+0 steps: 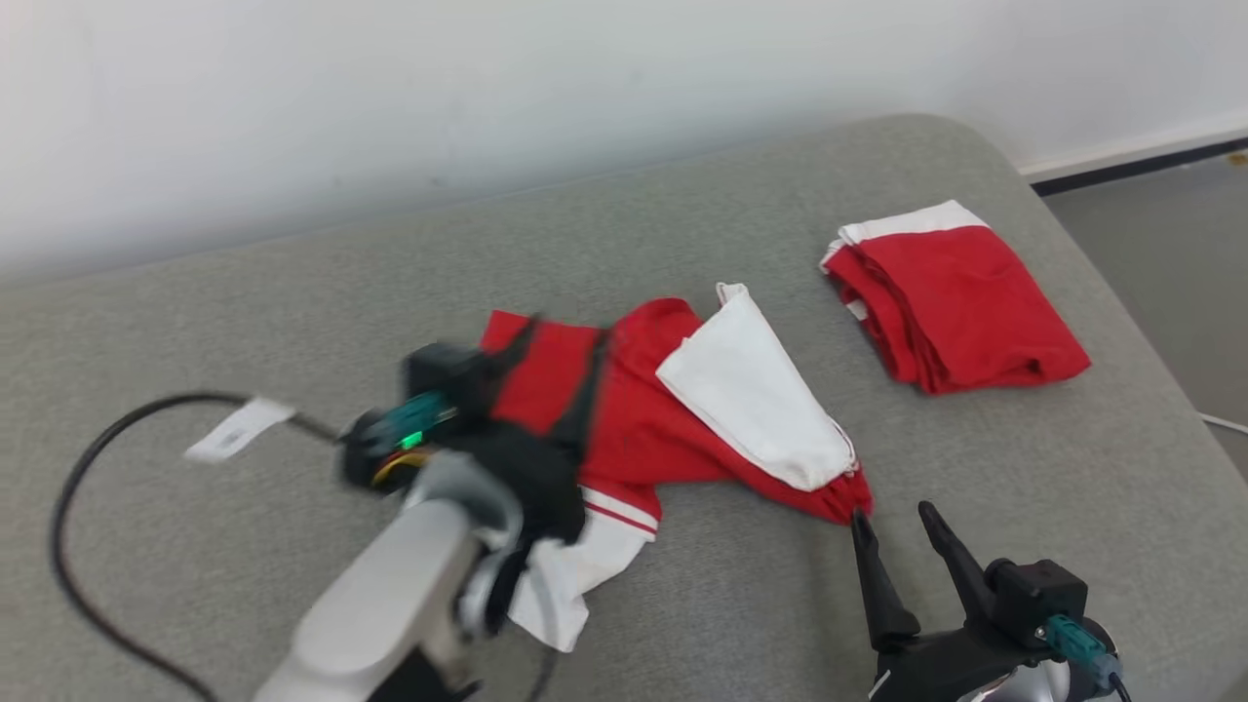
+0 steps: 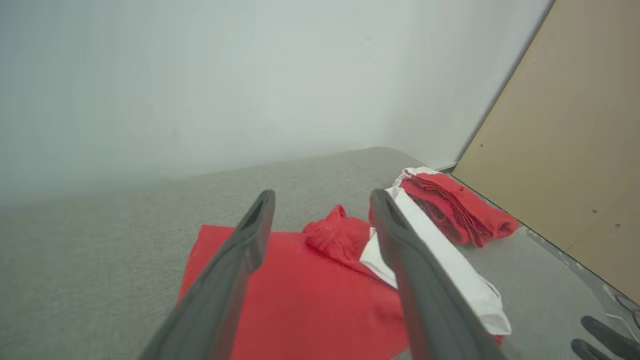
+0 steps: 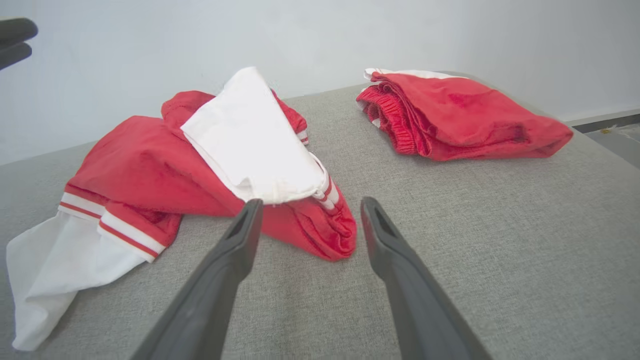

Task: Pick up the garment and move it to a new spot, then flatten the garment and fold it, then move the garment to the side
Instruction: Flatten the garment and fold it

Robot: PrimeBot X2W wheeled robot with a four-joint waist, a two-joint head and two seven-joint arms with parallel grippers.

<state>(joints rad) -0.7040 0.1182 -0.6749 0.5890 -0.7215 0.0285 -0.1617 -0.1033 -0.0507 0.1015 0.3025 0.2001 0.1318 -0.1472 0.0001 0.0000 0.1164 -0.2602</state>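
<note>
The loose garment lies in the middle of the table. The folded garment lies to its right, near the far right corner, apart from it.

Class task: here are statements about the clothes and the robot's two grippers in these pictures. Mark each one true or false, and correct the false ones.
1. The crumpled red-and-white garment lies on the grey fabric surface. True.
2. The folded red garment with a white edge is stacked on the crumpled one. False: it lies apart from it, further right in the head view.
3. The right gripper has its fingers spread with nothing between them. True.
4. The left gripper is clamped on the red cloth. False: its fingers stand apart above the cloth, holding nothing.
5. The right gripper is beside the folded garment. False: it is next to the crumpled garment's near corner.
</note>
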